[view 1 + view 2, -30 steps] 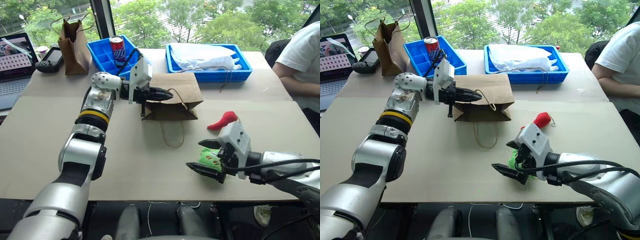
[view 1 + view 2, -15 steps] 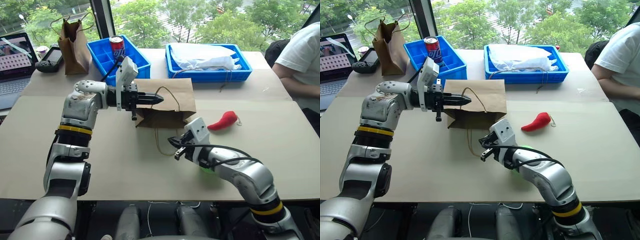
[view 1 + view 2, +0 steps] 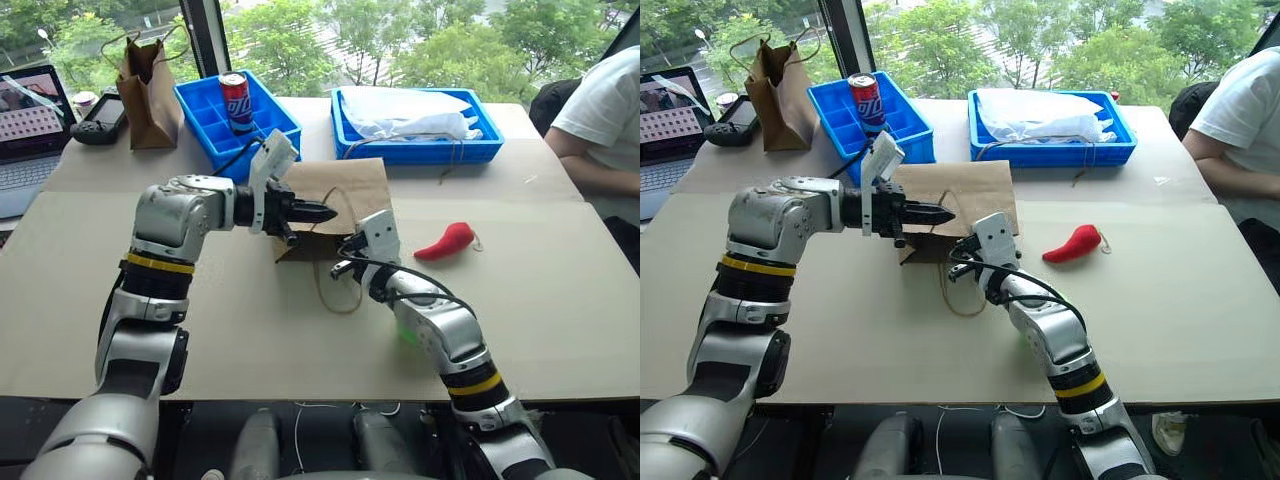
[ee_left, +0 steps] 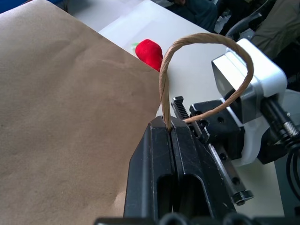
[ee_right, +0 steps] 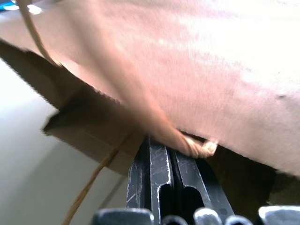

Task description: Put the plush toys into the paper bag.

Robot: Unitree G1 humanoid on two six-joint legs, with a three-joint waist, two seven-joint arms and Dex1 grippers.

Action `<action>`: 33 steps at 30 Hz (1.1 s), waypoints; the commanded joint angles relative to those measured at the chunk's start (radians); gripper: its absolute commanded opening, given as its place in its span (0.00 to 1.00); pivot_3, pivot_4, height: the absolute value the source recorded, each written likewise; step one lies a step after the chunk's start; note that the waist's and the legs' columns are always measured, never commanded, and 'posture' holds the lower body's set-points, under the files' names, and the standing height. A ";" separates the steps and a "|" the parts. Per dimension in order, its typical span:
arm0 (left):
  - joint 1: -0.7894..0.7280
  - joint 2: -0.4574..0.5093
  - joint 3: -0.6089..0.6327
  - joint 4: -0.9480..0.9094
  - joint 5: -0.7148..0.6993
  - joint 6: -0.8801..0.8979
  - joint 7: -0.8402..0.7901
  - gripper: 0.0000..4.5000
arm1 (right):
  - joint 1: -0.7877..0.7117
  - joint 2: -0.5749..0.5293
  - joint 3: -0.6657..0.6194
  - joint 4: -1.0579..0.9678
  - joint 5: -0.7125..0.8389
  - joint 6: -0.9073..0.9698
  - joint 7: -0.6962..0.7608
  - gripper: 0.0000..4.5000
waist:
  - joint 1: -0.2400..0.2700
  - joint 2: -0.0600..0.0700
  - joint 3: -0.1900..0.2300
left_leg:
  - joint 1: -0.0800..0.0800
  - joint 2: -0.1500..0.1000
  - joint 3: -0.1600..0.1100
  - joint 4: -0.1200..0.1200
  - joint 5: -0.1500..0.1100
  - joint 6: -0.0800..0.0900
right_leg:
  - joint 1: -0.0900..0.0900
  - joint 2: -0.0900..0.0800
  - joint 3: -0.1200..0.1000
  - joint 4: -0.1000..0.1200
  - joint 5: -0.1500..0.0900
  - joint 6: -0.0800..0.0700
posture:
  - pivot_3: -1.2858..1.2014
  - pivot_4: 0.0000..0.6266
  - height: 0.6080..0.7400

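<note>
You see in the head views a wide beige table (image 3: 150,250) that fills most of the frame. In the middle of the frame lies the wide brown kraft paper bag (image 3: 345,185), flat on its side, with its open mouth toward the lower edge of the picture. One looped twisted-paper handle (image 4: 206,75) stands up from the mouth, and a second loop (image 3: 335,290) lies on the table just below the bag.

Your left gripper (image 3: 322,212) comes in from the left of the frame; its black fingers are clenched on the standing handle (the left wrist view shows the cord pinched between them). Your right gripper (image 3: 958,268) reaches from the lower right to the mouth of the bag, and its fingers are pressed together just below the bag's upper edge, where a handle is fixed; the right wrist view shows this at close range.

The red chili-shaped plush toy (image 3: 446,241) lies on the table right of the bag, well apart from both grippers. The bright green round plush toy (image 3: 406,333) is mostly hidden behind the right forearm, lower centre; only a small green part shows.

At the top of the frame stand two blue plastic trays (image 3: 205,110), a red drink can (image 3: 236,100) in the left one.
</note>
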 commanded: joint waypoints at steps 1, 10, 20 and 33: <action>-0.066 -0.014 0.078 -0.015 -0.076 0.095 0.056 0.00 | -0.026 0.010 -0.007 0.069 -0.065 -0.100 0.020 0.01 | -0.003 0.000 0.000 | 0.000 0.000 0.000 0.000 0.000 0.000 | 0.000 0.000 0.000 0.000 0.000 0.000 | 0.52 0.24 0.81; -0.082 -0.004 0.128 0.037 -0.120 0.126 0.134 0.00 | -0.073 -0.006 0.061 0.322 -0.230 -0.220 0.109 0.01 | -0.026 0.000 0.000 | 0.002 0.000 -0.001 -0.001 0.001 -0.001 | 0.000 0.000 0.000 0.003 0.000 0.000 | 0.52 0.24 0.81; -0.256 0.055 0.118 0.288 -0.025 -0.102 0.159 0.00 | -0.055 -0.012 0.090 0.293 -0.275 -0.111 0.220 0.01 | -0.026 0.000 0.000 | 0.003 -0.001 -0.002 -0.001 0.001 -0.002 | 0.001 0.000 0.000 0.005 0.000 0.000 | 0.52 0.24 0.81; -0.374 0.014 0.145 0.463 0.044 -0.339 0.247 0.00 | -0.007 -0.028 0.069 0.220 -0.286 -0.049 0.257 0.01 | -0.025 0.001 0.000 | 0.004 -0.001 -0.002 -0.002 0.001 -0.002 | 0.001 0.000 -0.001 0.004 0.000 0.000 | 0.52 0.24 0.81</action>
